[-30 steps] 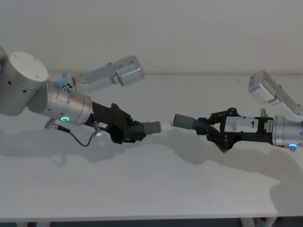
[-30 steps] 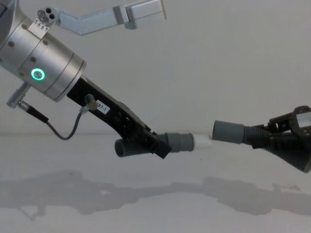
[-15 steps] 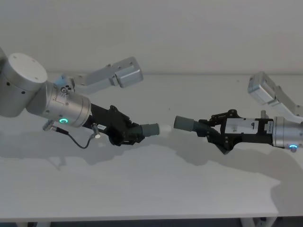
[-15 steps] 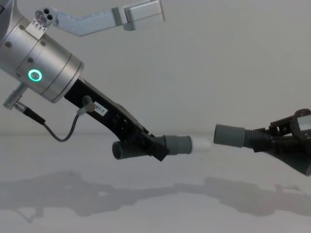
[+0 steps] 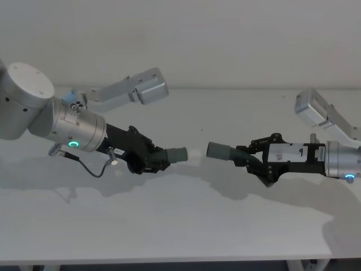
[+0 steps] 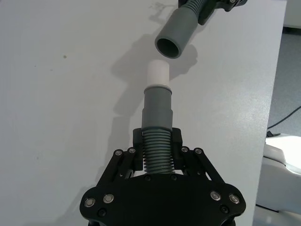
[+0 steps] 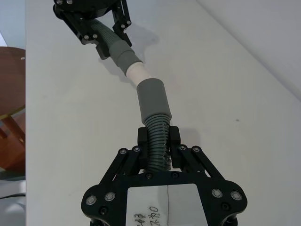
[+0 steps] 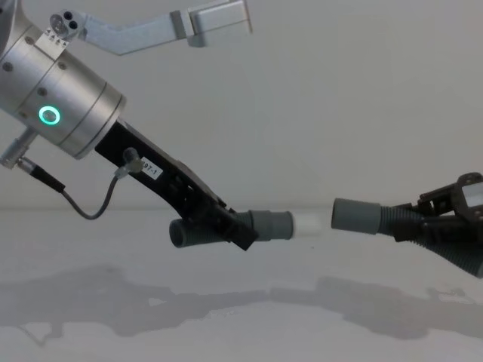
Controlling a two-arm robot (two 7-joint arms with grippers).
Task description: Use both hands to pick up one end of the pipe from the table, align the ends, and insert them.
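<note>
Count from my station: two grippers, the left gripper and the right gripper. Two pipe pieces, one per gripper: the left pipe piece and the right pipe piece, both off the surface. Two pipe ends facing each other across a small gap: one whitish tip and one grey socket. One table. I count two rings lit in the head view, a green one on the left arm and a blue one on the right arm.
</note>
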